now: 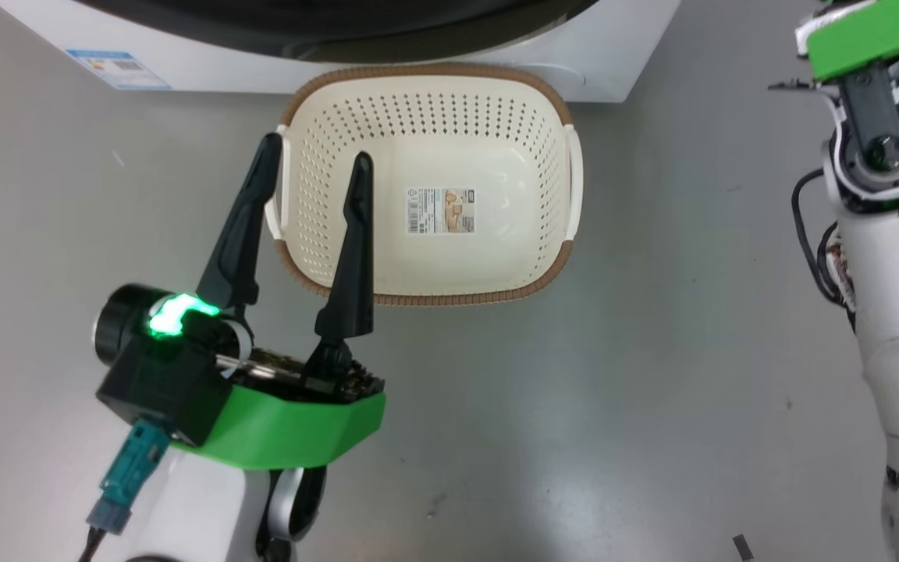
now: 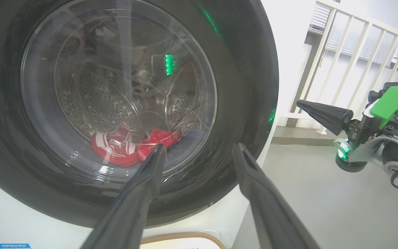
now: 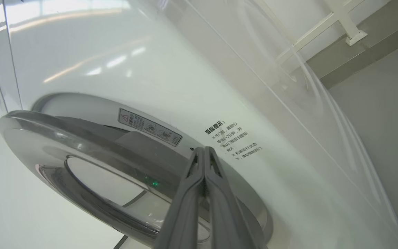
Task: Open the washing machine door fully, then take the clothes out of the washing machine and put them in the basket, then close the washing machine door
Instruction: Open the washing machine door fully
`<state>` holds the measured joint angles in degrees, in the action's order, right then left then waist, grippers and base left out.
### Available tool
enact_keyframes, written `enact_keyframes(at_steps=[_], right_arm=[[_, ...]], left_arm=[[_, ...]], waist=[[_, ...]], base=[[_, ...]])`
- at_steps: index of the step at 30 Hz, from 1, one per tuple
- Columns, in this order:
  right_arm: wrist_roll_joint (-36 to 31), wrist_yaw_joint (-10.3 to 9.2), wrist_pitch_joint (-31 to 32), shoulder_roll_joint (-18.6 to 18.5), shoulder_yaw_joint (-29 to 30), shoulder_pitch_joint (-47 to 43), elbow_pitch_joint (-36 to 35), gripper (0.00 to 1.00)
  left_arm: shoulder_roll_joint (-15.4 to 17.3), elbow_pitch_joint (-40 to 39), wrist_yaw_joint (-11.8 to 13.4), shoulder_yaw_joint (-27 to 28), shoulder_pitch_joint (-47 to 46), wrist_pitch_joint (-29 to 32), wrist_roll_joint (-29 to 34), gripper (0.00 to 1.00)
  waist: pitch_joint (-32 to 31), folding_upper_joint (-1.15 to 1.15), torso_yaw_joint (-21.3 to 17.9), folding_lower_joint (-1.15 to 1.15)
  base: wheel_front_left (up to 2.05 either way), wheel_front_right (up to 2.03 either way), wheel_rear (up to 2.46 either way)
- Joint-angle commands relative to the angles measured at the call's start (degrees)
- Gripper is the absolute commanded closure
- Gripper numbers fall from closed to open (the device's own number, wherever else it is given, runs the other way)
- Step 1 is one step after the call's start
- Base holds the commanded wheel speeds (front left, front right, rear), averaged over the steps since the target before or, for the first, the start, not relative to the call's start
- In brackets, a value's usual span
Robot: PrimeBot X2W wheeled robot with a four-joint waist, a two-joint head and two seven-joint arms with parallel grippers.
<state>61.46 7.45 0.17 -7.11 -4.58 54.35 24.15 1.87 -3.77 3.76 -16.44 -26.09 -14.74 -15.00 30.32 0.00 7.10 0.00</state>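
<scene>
Gripper on the left (image 1: pixel 316 150): spread, empty, facing the washing machine door (image 2: pixel 119 69)
Basket (image 1: pixel 457 299): empty, just below the door
Gripper on the right (image 3: pixel 203 149): pressed together at the door's edge
Door: looks shut; pull its edge slowly, wide
Clothes (image 2: pixel 116 150): red, behind the door glass

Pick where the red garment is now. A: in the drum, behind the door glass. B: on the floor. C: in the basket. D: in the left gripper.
A: the clothes lie in the drum, seen through the glass of the washing machine door; the basket holds no fabric.
</scene>
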Motion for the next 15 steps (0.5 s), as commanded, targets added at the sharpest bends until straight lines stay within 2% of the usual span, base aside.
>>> enact_keyframes(at_steps=[1, 15], right_arm=[[1.2, 0.03, 0.8, 0.7, -0.7, 1.8, -1.2, 1.0], [12.0, 0.03, 13.4, 1.0, -0.6, 11.7, 4.3, 1.0]], left_arm=[[1.0, -2.1, 0.3, 1.4, -0.9, -0.3, 0.9, 0.0], [1.0, -2.9, 0.3, 0.4, -1.1, -0.3, 2.3, 0.0]], waist=[[1.0, 0.0, 0.2, 0.0], [4.2, 0.0, 1.7, 0.0]], base=[[0.0, 0.0, 0.0], [0.0, 0.0, 0.0]])
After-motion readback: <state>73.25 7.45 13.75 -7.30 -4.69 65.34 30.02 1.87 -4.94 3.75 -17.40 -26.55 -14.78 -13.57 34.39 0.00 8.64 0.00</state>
